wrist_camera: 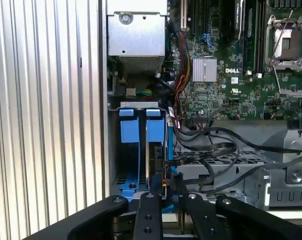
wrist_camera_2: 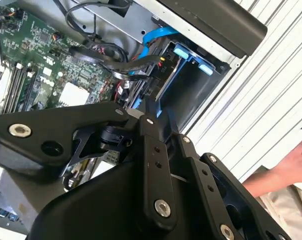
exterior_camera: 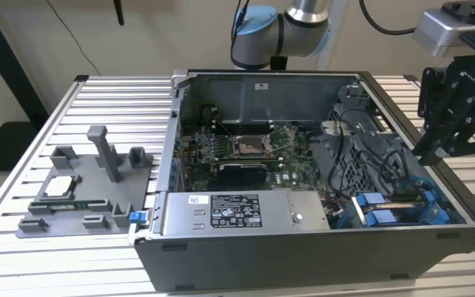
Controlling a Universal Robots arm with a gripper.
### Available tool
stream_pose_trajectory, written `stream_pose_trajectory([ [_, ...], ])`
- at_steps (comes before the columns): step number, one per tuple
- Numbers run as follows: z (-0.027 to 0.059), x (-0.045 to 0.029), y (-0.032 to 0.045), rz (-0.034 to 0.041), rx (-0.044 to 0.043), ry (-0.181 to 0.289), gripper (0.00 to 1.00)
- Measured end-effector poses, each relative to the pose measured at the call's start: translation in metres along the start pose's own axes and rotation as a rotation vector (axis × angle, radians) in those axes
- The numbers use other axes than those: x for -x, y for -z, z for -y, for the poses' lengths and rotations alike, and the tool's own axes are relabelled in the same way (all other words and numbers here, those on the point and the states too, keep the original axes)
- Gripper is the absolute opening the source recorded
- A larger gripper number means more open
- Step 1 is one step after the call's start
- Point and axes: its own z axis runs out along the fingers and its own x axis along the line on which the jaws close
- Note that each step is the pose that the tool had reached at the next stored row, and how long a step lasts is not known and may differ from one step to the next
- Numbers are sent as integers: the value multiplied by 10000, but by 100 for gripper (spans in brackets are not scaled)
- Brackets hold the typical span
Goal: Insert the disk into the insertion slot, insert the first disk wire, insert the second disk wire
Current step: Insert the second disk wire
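Gripper [exterior_camera: 440,145] poised at right edge, above insertion slot [exterior_camera: 398,207]; jaw state cannot be told. Wire-insertion step judged; fine alignment needed.

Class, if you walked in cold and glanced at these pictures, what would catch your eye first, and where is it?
The open computer case on the slatted metal table, its green circuit board exposed in the middle. Next, the bright blue fittings in the bay at the case's corner on the exterior view's right. The black tool hangs above that corner.

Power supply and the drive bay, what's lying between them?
In the first wrist view, a bundle of coloured wires lies between the power supply and the drive bay.
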Motion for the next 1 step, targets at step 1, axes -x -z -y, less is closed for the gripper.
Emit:
stream_pose_trajectory([
  [1, 0, 0, 0, 0, 0, 0, 100],
])
